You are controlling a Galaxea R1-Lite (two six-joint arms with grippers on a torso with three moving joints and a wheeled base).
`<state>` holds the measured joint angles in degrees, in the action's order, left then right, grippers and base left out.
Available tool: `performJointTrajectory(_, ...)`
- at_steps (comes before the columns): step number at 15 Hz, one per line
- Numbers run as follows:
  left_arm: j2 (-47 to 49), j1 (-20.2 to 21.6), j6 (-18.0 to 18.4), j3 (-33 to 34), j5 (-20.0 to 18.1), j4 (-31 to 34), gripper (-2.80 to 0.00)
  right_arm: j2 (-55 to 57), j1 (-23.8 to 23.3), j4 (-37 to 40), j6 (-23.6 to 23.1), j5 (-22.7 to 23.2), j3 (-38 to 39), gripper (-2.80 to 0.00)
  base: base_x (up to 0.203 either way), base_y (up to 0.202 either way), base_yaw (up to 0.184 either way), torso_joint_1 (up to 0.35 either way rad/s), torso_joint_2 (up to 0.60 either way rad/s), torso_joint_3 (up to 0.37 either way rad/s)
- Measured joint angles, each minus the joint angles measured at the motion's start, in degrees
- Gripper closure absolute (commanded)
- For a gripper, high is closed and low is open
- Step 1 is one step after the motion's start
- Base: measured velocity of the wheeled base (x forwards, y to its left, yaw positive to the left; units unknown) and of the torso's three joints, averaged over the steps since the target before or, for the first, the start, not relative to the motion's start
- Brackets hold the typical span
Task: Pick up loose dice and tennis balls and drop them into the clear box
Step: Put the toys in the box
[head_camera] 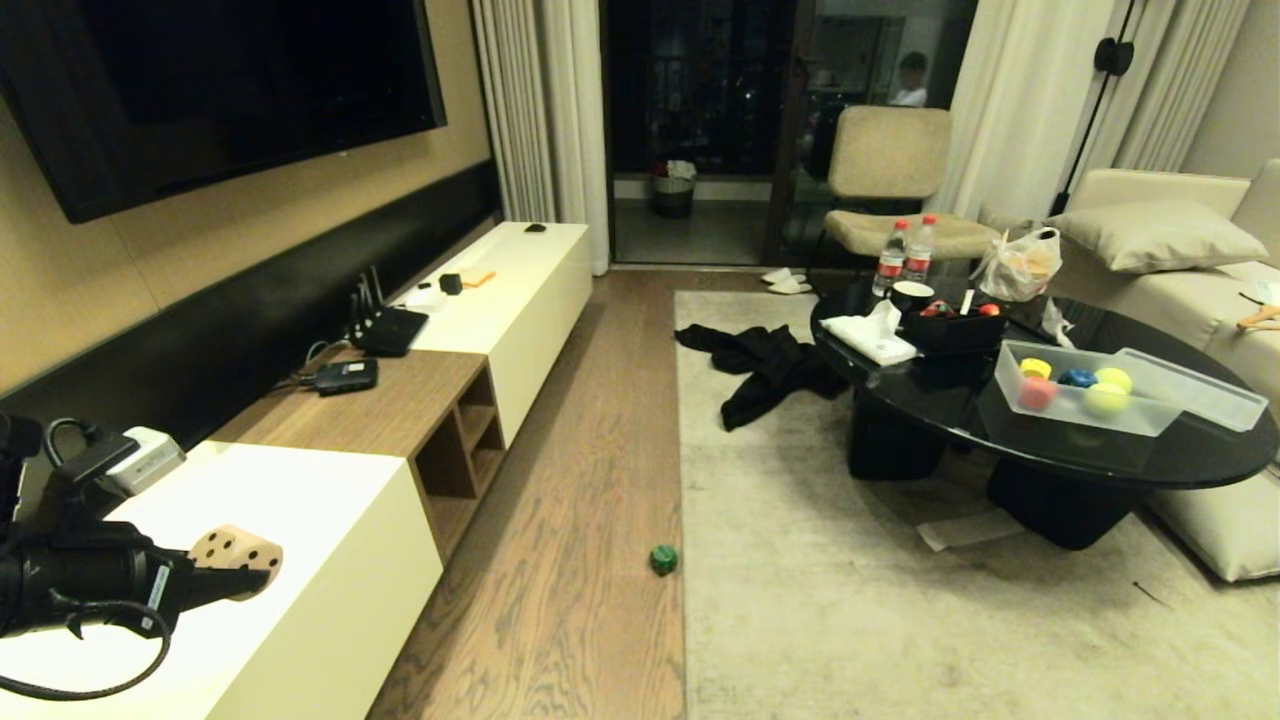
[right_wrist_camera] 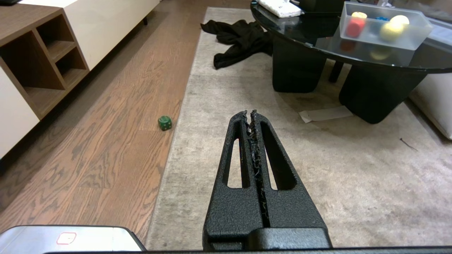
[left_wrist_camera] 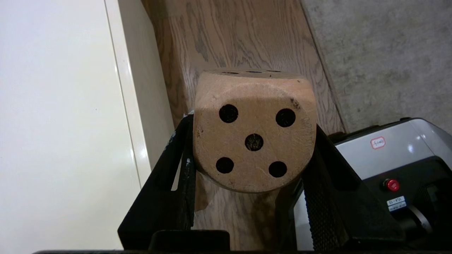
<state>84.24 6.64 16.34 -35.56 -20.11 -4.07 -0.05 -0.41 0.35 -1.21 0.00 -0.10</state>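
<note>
Now my left tool (left_wrist_camera: 252, 148) grips tan die (left_wrist_camera: 253, 130) above floor; right tool (right_wrist_camera: 250, 116) closed, empty, over rug.

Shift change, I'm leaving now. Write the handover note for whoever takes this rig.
Left gripper: shut on the tan die, held up off the floor beside the white TV cabinet.
Right gripper: shut, empty, parked pointing over the rug.
Clear box: open on the black coffee table, lid beside it.
Done: yellow die, red die, blue die and two tennis balls are in the box.
Left: drop the tan die in; fetch the green die from the wood floor.
</note>
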Motion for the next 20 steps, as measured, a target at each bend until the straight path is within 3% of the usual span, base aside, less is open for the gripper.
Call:
performJointTrajectory(13, -10.87, -2.3, -7.95, 10.61, 0.46, -9.64, 0.0, 0.0, 0.0, -0.02, -0.04, 0.02, 0.0, 0.0, 0.0, 0.0, 0.0, 0.0, 0.0, 0.0)
performJointTrajectory(20, -28.98, -6.12, -14.54, 18.4, 5.72, -9.41, 0.0, 0.0, 0.0, 0.0, -0.03, 0.03, 0.0, 0.0, 0.0, 0.0, 0.0, 0.0, 0.0, 0.0)
